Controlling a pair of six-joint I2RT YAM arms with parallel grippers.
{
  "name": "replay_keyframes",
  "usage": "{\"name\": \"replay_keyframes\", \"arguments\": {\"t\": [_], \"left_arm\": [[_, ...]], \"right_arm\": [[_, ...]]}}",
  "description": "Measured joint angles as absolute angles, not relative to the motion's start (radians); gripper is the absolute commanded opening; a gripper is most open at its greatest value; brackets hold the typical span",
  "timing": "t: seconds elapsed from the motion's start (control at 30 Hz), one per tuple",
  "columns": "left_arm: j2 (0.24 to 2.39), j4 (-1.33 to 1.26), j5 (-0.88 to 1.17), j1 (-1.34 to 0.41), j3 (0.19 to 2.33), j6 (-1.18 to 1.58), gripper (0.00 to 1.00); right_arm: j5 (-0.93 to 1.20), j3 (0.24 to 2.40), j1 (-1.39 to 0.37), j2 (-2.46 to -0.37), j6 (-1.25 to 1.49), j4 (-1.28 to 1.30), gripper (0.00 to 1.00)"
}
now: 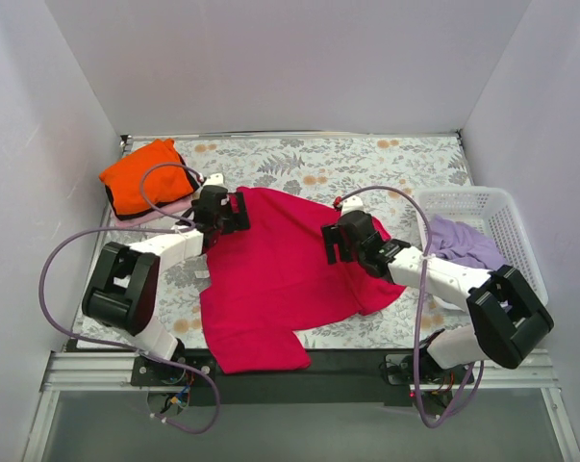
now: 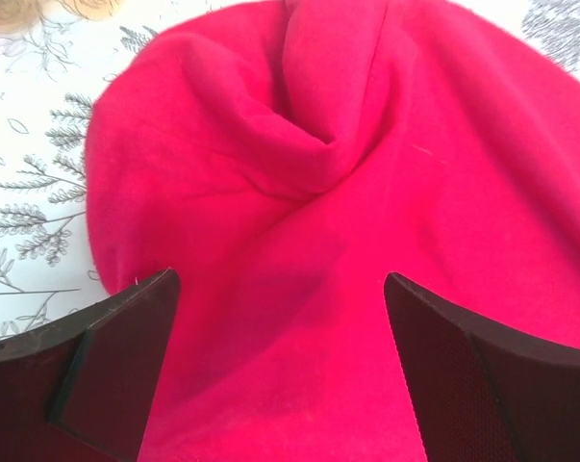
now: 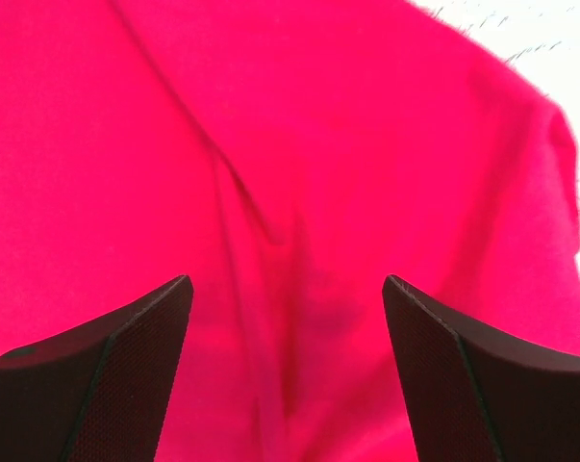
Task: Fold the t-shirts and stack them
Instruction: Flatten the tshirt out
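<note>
From above, the crimson shirt lay on the table, left claw at its far-left corner, right claw over its right side, tips indistinct; left wrist showed jaws spread above a bunched crimson fold, pinching nothing; right wrist likewise, spread over creased cloth, mostly cut off.

The floral-patterned table was covered centrally by a spread crimson t-shirt; a pale pink t-shirt was laid far left, a white basket right.
</note>
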State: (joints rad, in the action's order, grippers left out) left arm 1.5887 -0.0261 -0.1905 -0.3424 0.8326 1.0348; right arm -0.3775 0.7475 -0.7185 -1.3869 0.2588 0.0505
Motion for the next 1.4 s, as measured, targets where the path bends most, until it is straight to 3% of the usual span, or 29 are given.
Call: {"name": "replay_keyframes", "arguments": {"t": [0.23, 0.4, 0.43, 0.47, 0.5, 0.53, 0.57, 0.6, 0.9, 1.13, 1.2, 1.23, 1.27, 1.37, 1.4], "left_arm": [[1.673, -0.006, -0.183, -0.343, 0.868, 1.034, 0.63], [1.703, 0.012, -0.184, -0.344, 0.883, 1.034, 0.44], [1.707, 0.015, -0.184, -0.344, 0.884, 1.034, 0.34], [1.711, 0.018, -0.184, -0.344, 0.886, 1.039, 0.27], [1.714, 0.021, -0.185, -0.344, 0.886, 1.038, 0.16], [1.717, 0.025, -0.187, -0.344, 0.886, 1.039, 0.0], [1.72, 0.027, -0.188, -0.344, 0.886, 1.039, 0.0], [1.724, 0.028, -0.191, -0.344, 0.886, 1.037, 0.0], [1.717, 0.074, -0.199, -0.347, 0.894, 1.047, 0.0], [1.554, 0.148, -0.197, -0.35, 0.804, 1.078, 0.0], [1.499, 0.174, -0.195, -0.351, 0.783, 1.087, 0.19], [1.471, 0.186, -0.194, -0.351, 0.775, 1.093, 0.55], [1.446, 0.198, -0.192, -0.351, 0.771, 1.095, 0.8], [1.378, 0.213, -0.186, -0.351, 0.772, 1.119, 0.91], [1.36, 0.219, -0.184, -0.351, 0.781, 1.123, 0.92]], "right_arm": [[-0.338, 0.697, -0.719, -1.42, 0.273, 0.027, 0.66], [-0.317, 0.675, -0.718, -1.444, 0.284, 0.019, 0.49], [-0.311, 0.672, -0.719, -1.45, 0.286, 0.017, 0.45], [-0.306, 0.67, -0.719, -1.46, 0.287, 0.016, 0.3], [-0.299, 0.669, -0.719, -1.47, 0.285, 0.014, 0.23], [-0.292, 0.668, -0.719, -1.478, 0.286, 0.01, 0.15], [-0.287, 0.663, -0.719, -1.486, 0.289, -0.003, 0.03], [-0.28, 0.663, -0.72, -1.486, 0.289, -0.009, 0.01], [-0.258, 0.636, -0.808, -1.456, 0.311, -0.012, 0.01], [-0.228, 0.608, -0.919, -1.39, 0.346, 0.054, 0.02], [-0.218, 0.607, -0.937, -1.372, 0.357, 0.075, 0.29], [-0.216, 0.607, -0.942, -1.364, 0.364, 0.081, 0.4], [-0.214, 0.608, -0.946, -1.355, 0.366, 0.089, 0.57], [-0.236, 0.625, -0.947, -1.327, 0.358, 0.119, 0.79], [-0.247, 0.642, -0.947, -1.321, 0.352, 0.13, 0.81]]}}
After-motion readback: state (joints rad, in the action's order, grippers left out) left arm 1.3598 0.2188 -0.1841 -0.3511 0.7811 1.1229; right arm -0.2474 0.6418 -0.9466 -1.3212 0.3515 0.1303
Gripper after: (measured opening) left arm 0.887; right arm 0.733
